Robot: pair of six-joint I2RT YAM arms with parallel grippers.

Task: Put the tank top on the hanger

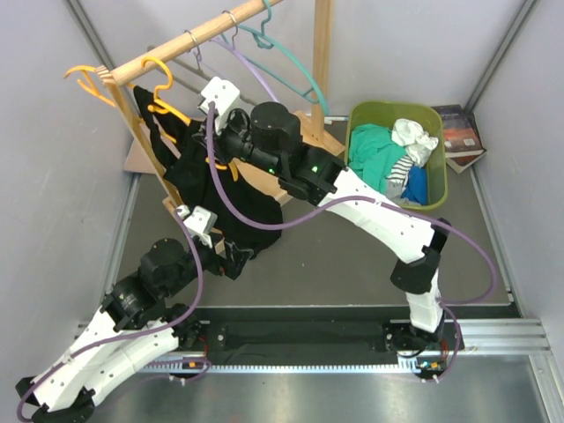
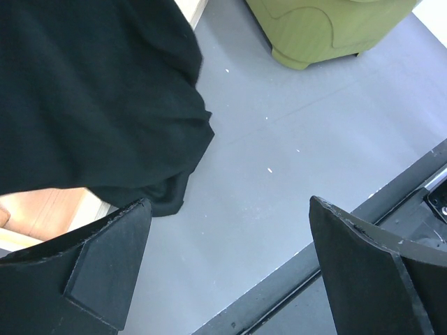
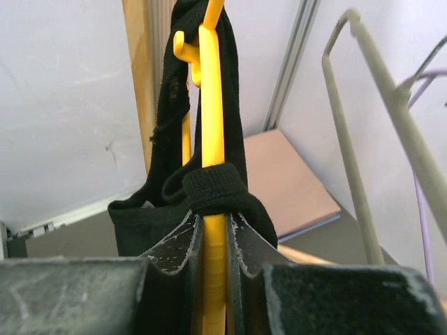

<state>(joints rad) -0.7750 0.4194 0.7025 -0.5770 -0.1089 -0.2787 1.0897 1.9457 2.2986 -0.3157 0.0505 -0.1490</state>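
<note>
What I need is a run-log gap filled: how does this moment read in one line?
left end effector: open, empty | right end effector: shut on hanger | tank top: strap over hanger

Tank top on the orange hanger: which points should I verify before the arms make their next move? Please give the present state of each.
1. Right gripper shut on the hanger: ok.
2. One strap of the tank top looped over that hanger arm, just above the fingers: ok.
3. Other strap seated on the far hanger arm: cannot tell.
4. Hanger hook over the wooden rod: ok, judged from the top view.
5. Left gripper open, nothing between its fingers, hem beside it: ok.
</note>
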